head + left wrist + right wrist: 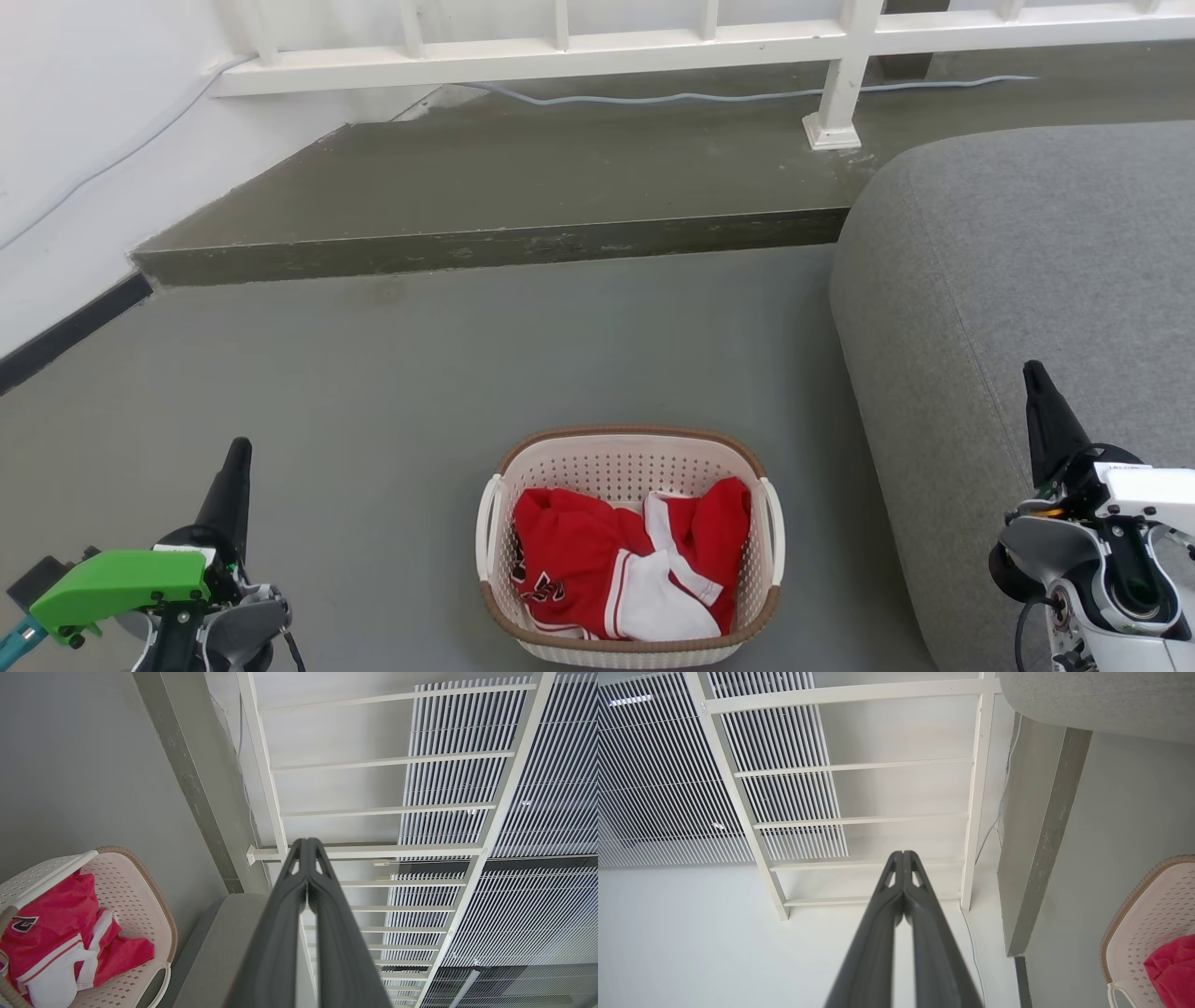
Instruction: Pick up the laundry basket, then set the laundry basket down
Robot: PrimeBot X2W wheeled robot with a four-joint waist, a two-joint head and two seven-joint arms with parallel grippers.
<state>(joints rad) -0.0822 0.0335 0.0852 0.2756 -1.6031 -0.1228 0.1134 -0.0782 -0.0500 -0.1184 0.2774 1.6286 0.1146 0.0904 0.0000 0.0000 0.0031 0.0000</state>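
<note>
**Basket on the floor, nothing lifted yet**

Nearest me, the left end effector (238,459) hangs well to the left of the laundry basket (627,467), and the right end effector (1036,385) well to its right. Each has its two dark fingers pressed together on nothing. Between them the basket sits on the grey floor (420,373) with a red-and-white garment (597,560) inside and its white handles (487,527) untouched. Right of the basket is a grey sofa (1008,280); beyond the basket are a raised step (504,187) and a white railing (560,58). By my reckoning the reach, lift and set-down all remain.
</note>
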